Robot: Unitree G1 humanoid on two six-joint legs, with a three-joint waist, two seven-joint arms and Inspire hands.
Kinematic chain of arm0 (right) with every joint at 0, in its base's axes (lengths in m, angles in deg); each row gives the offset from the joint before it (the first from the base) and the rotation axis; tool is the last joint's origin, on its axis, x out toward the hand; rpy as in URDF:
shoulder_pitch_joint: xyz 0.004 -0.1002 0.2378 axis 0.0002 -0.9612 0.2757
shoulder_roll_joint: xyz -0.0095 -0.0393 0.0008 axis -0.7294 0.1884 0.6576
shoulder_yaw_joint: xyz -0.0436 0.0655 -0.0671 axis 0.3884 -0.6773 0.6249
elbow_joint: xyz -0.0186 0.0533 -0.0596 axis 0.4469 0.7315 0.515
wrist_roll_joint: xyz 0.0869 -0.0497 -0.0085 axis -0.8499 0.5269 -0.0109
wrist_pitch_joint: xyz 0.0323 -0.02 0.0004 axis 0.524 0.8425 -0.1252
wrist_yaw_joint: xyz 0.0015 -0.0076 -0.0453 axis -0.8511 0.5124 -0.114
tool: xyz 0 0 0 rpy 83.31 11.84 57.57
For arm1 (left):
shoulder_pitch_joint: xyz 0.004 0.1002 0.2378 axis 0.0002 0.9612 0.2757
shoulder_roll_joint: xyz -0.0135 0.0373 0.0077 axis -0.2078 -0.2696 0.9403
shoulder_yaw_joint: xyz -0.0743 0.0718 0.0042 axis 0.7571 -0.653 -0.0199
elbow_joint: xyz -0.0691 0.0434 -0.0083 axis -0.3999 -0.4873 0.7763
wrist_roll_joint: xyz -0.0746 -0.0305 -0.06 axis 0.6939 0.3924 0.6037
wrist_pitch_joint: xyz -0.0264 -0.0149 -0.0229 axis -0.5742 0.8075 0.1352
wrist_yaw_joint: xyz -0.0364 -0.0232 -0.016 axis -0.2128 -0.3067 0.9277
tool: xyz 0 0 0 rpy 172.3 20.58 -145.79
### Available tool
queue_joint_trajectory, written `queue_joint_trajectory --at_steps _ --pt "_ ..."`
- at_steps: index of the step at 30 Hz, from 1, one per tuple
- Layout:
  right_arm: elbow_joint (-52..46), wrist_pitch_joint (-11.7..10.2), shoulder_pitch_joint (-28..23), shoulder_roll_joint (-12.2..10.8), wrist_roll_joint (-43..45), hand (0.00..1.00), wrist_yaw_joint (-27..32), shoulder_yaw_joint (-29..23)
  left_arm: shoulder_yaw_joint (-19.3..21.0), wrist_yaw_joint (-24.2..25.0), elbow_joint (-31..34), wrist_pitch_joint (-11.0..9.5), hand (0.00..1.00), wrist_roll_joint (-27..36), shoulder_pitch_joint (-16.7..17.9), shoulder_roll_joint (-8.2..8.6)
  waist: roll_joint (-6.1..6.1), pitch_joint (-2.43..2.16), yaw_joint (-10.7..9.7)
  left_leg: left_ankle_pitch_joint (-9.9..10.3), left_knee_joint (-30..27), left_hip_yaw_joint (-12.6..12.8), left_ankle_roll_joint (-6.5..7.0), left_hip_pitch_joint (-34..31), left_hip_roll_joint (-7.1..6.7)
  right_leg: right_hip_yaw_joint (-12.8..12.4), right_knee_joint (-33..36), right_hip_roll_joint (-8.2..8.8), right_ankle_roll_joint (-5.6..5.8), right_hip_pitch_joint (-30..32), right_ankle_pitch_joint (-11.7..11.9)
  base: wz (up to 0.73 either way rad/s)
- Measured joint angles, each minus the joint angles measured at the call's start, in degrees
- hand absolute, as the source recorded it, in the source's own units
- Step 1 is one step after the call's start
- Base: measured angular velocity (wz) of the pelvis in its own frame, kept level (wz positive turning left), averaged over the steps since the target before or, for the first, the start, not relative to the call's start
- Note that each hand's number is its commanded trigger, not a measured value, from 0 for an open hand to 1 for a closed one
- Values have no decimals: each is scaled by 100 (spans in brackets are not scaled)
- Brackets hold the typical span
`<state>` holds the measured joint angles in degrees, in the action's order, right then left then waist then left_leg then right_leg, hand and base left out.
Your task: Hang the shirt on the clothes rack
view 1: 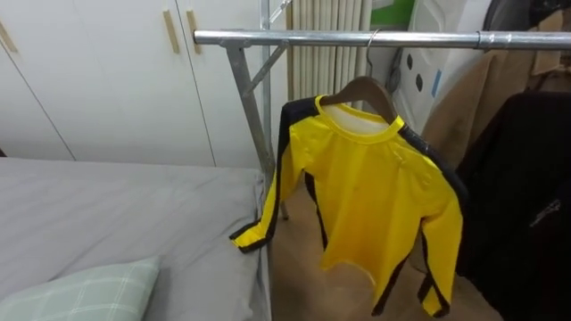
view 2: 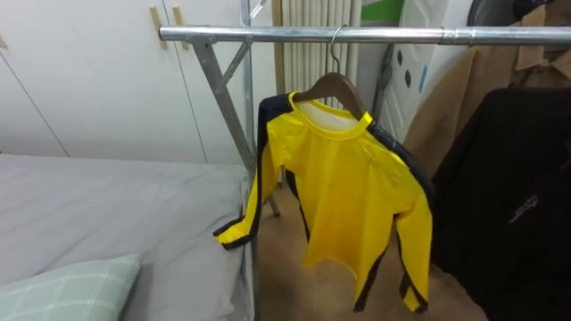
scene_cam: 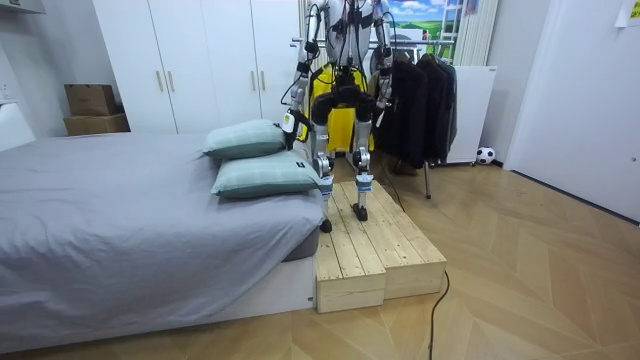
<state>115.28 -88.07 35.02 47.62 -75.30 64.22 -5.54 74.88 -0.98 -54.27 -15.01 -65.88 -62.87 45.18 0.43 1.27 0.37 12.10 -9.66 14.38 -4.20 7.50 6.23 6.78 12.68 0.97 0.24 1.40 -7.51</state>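
Yellow shirt, long axis vertical and collar up, hangs on hanger from rail, centre frame; left hand and right hand: empty, whether open cannot be told.

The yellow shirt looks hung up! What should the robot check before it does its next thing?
1. Hanger hooked over the rail: ok.
2. Yellow shirt sitting on the hanger at collar and shoulders: ok.
3. Sleeves hanging free: not ok, one cuff lies against the edge of the bed.
4. Left hand and right hand empty, down by the robot's sides: ok.
5. Feet standing on the wooden platform: ok.
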Motion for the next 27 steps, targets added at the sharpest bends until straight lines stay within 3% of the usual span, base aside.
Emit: queue_joint_trajectory --at_steps 9,27 --pt "95 46 -24 2 -131 0 -156 -41 22 0 -104 -1 0 122 -5 4 -42 -48 -7 2 13 14 -2 48 1 -1 -4 -9 -5 -54 3 0" --pt "216 161 32 19 -131 0 -205 -152 28 -8 -126 9 0 109 -4 14 -14 -55 6 5 44 51 -2 81 7 0 -11 -13 -8 -67 6 0"
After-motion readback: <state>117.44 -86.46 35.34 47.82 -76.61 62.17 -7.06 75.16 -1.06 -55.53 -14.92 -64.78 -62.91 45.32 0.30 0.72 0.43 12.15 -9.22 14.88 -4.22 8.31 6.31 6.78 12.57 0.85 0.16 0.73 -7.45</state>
